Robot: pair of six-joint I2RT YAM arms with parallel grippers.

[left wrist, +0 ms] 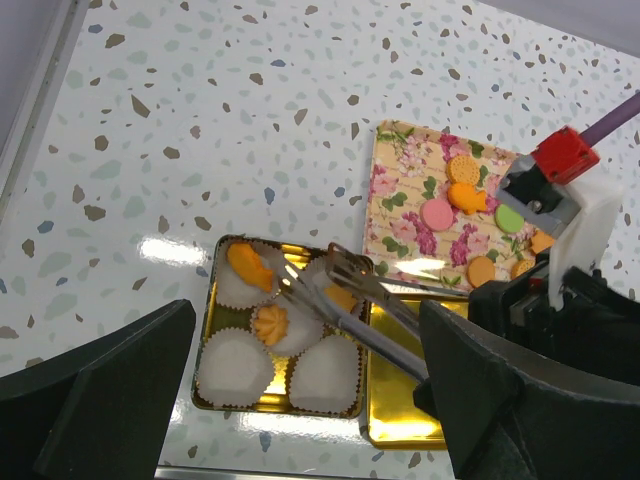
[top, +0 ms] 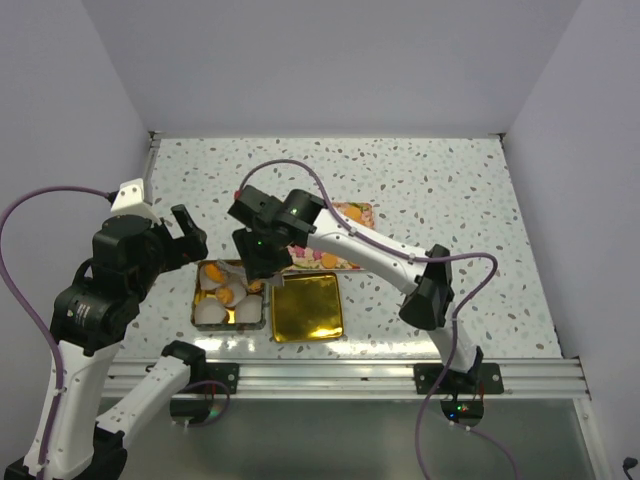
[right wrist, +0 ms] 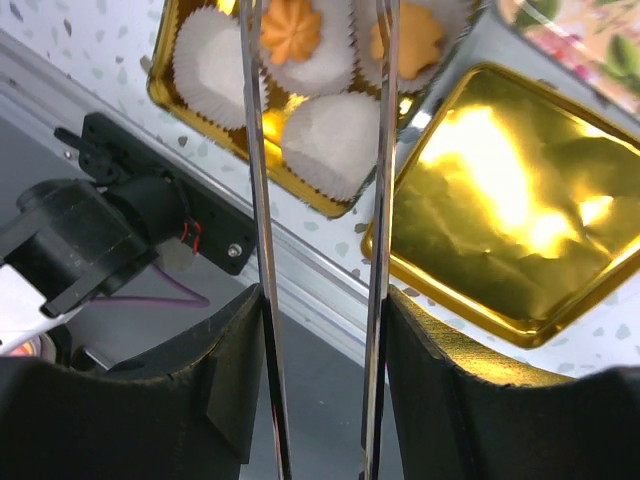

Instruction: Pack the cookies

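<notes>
Right gripper (right wrist: 322,310) grasps thin metal tongs (right wrist: 255,150), tines parted above square gold tin (left wrist: 268,403), upper frame. Orange cookies (right wrist: 292,28) sit in white pleated paper cups (right wrist: 335,140). Left gripper (top: 187,232) released, jaws wide.

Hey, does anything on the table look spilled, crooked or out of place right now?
Nothing is spilled: every cookie sits on the floral tray or in the paper cups. One oddity: the orange cookie in the gold tin's far-left cup looks tilted rather than lying flat.

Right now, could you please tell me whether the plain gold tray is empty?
Empty: the plain gold tray shows only bare, shiny metal inside.
</notes>
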